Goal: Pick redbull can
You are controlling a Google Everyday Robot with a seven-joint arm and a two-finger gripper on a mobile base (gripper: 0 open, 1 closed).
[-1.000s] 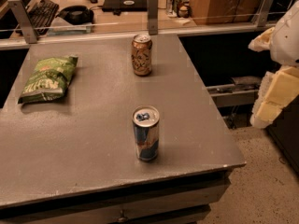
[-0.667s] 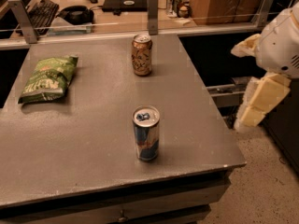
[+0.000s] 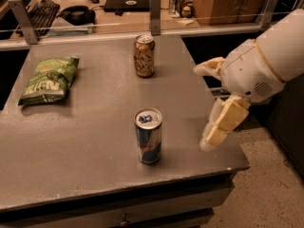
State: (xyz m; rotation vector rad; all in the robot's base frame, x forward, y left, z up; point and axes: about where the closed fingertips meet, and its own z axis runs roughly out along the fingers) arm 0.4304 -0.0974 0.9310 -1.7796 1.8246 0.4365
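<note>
Item: redbull can (image 3: 148, 136), being shown standing upright on the table (image 3: 85, 146), long axis vertical, silver top and tab facing up; it is being placed at about 6 o'clock from the table's middle, near the front edge. Pincer (image 3: 202, 109): being carried over the table's right margin on the single arm, its two pale fingers being held spread wide, with nothing pinched between them. Key relation: the can is being found at roughly 9 o'clock from the pincer, near but clearly apart, with bare table between; a sideways approach toward 9 o'clock, with the fingers closing across the can's vertical axis, is being judged the likely need. Other entries: a brown-gold can (image 3: 144, 56), upright at 12 o'clock from the redbull can and well apart; a green chip bag (image 3: 50, 79), lying flat at about 10 o'clock. Containers: both cans and the bag are being seen from outside only; what they hold cannot be told.
</note>
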